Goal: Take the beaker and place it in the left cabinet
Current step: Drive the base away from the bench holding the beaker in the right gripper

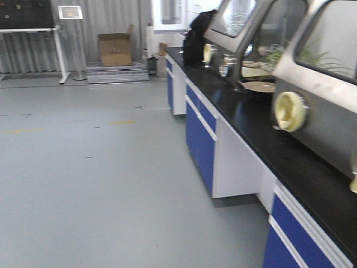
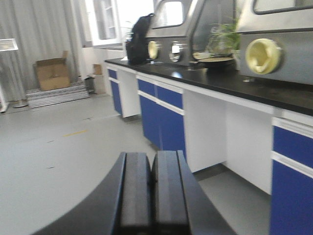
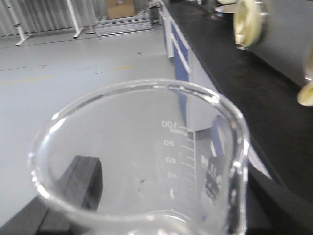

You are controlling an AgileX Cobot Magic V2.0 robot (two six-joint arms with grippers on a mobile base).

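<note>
Filling R wrist view, beaker (image 3: 142, 161) is clamped btwn R gripper (image 3: 146, 178) fingers (image 3: 83, 181), w/ black counter (image 3: 244, 73) alongside; L gripper (image 2: 152, 156) pads are pressed together.

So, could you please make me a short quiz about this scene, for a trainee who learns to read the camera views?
1. True or false: the left gripper is shut and holds nothing.
2. What does the right gripper hold? A) a flask B) the beaker C) nothing
3. Fill in: the highest mark printed on the beaker reads ___.
Key: 1 true; 2 B; 3 100.
</note>
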